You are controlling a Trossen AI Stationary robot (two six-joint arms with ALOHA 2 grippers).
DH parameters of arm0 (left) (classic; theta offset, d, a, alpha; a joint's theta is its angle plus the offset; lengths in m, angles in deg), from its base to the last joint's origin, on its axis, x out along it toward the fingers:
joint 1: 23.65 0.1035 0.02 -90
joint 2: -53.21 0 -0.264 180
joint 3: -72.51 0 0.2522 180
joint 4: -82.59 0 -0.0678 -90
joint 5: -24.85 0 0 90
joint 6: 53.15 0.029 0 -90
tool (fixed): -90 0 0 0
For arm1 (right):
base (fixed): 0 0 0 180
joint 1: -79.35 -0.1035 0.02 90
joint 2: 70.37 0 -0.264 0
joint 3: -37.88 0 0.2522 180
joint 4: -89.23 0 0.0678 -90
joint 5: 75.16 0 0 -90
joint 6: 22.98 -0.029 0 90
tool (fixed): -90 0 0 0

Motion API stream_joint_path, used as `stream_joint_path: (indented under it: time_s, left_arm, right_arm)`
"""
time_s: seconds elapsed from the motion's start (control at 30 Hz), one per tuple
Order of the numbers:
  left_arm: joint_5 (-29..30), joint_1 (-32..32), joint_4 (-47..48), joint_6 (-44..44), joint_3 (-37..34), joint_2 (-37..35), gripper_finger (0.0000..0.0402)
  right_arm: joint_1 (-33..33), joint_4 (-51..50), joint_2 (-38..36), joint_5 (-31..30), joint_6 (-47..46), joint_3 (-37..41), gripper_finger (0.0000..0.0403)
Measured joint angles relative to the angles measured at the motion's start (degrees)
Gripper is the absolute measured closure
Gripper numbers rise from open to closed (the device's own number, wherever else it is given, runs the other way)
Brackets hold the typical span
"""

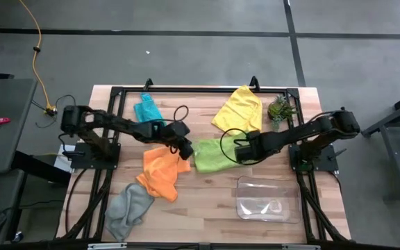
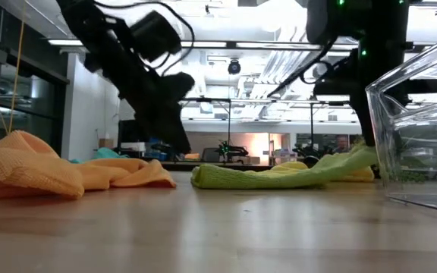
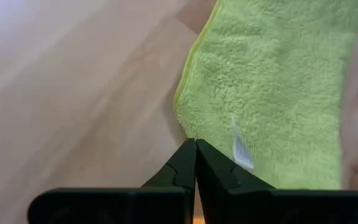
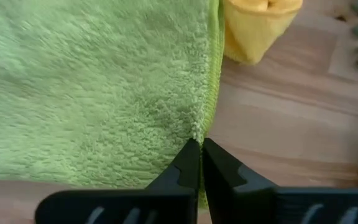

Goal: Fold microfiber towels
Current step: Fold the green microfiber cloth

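Where the pale wooden bench [image 1: 207,208] stands on a grey floor crossed by dark seams, the level view shows a lit room with ceiling light strips behind it. Five microfiber towels lie on the bench: the lime green towel [image 1: 212,154] at the centre, the yellow towel [image 1: 239,110] towards the far edge just beside a small potted plant [image 1: 280,109], the teal towel [image 1: 147,110] at the far left, the orange towel [image 1: 162,169] bunched left of centre, and the grey towel [image 1: 129,207] crumpled at the near left. A clear plastic tray [image 1: 263,198] sits at the near right. The left tool [image 3: 196,151] has its fingers pressed together, empty, above and just off the left hem of the lime green towel, near a white label [image 3: 241,148]. The right tool [image 4: 201,149] is likewise closed, pinching the opposite hem of the same towel, close to a corner of the yellow towel.
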Motion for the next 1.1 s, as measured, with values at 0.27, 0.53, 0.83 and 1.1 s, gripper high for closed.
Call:
stream_joint_path:
  time_s: [0.27,0.53,0.83,1.1]
  left_arm:
    - [5.9,-0.7,3.9,5.8,-0.1,-16.3,0.0402]
    - [15.2,-4.6,6.5,8.9,-0.1,-28.3,0.0402]
    - [20.8,-7.8,8.8,7.1,-0.1,-32.9,0.0402]
    - [20.8,-7.8,9.0,4.9,-0.1,-32.0,0.0402]
  right_arm:
    - [0.0,7.9,-4.2,-1.5,2.1,0.0,0.0403]
    - [0.0,28.9,-3.0,1.3,14.0,0.0,0.0403]
    - [0.0,39.8,-0.5,3.1,18.1,0.0,0.0403]
    - [-0.2,46.1,4.3,5.2,16.2,0.0,0.0403]
